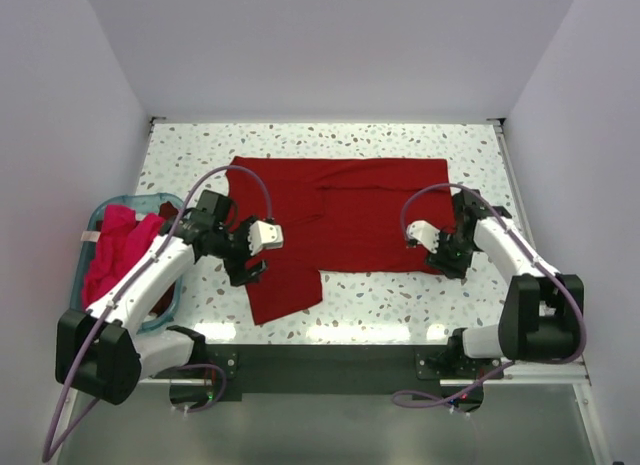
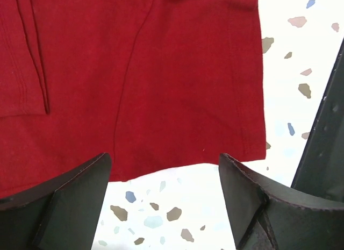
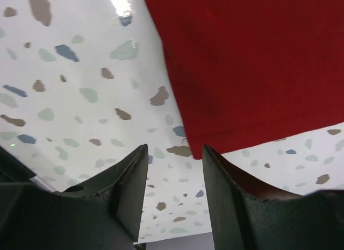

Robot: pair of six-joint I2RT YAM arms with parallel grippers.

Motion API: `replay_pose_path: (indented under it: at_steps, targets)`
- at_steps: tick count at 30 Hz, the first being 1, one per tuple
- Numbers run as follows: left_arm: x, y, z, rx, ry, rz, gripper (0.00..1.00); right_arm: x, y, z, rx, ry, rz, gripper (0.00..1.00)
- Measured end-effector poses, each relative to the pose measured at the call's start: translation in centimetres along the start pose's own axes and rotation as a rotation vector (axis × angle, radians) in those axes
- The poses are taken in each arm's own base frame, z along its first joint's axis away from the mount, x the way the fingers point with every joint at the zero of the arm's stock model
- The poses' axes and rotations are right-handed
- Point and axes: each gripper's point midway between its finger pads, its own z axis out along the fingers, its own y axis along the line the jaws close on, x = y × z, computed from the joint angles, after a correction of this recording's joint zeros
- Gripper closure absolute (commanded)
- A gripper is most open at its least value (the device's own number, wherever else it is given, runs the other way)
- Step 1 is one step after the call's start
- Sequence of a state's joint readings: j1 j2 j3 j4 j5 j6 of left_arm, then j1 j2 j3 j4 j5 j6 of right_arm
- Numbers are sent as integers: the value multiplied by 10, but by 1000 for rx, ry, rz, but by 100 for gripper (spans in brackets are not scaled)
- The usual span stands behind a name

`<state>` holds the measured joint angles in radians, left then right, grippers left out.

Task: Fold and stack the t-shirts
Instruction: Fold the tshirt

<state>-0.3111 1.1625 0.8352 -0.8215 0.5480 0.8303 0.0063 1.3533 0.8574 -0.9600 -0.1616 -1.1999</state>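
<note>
The deep crimson short-sleeved cloth t-shirt (image 1: 350, 210) lies spread across the middle of the white speckled worktop (image 1: 400, 145). It is mostly flat, with a crease or two running through it. One flap (image 1: 285, 290) juts towards the near edge on the left side, and I take that for a sleeve. It is soft, light cloth, so I judge it will sag and drag rather than hold a shape. A pinch in the middle would only bunch it, so the stitched hems and corners are the places to take it, one on each side so the fold comes over evenly. My left hand (image 2: 164, 166) hangs over the left edge of that flap with its fingers spread wide. Nothing sits between them, and from my wrist I see only red cloth and the bare speckles at its edge, so it is open and holds nothing. My right hand (image 3: 173, 153) is low at the near right corner of the shirt, with its fingers about half apart. The hemmed corner lies just ahead of the gap and not inside it, so this hand is open too, and I cannot tell whether a fingertip brushes the cloth. The brighter pinkish-red shirts (image 1: 115, 250) are heaped in the teal plastic basket (image 1: 150, 198) at the far left, well apart from either hand.
</note>
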Motion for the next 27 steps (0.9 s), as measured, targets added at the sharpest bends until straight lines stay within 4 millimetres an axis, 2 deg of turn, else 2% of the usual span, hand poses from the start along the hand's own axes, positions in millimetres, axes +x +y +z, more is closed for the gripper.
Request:
replay_pose_path:
  at_steps: [5, 9, 17, 19, 21, 22, 25, 27]
  targets:
    - [7, 5, 6, -3, 34, -12, 15, 2, -23, 12, 52, 27, -22, 55]
    - [12, 10, 11, -4, 58, -22, 15, 11, -31, 20, 62, 48, -22, 55]
    - [18, 18, 16, -22, 84, -32, 15, 25, -24, 32, 36, 72, -27, 55]
    - [18, 20, 17, -29, 85, -31, 19, 27, -21, 36, 26, 75, -31, 55]
    - [19, 21, 18, -31, 88, -31, 23, 29, -21, 38, 24, 84, -34, 59]
    - [20, 20, 19, -29, 93, -30, 26, 29, -23, 39, 28, 87, -36, 64]
    - [26, 15, 24, -16, 113, -26, 28, 30, -27, 39, 40, 95, -40, 71]
    - [30, 8, 28, 1, 131, -13, 29, 30, -30, 39, 47, 97, -43, 81]
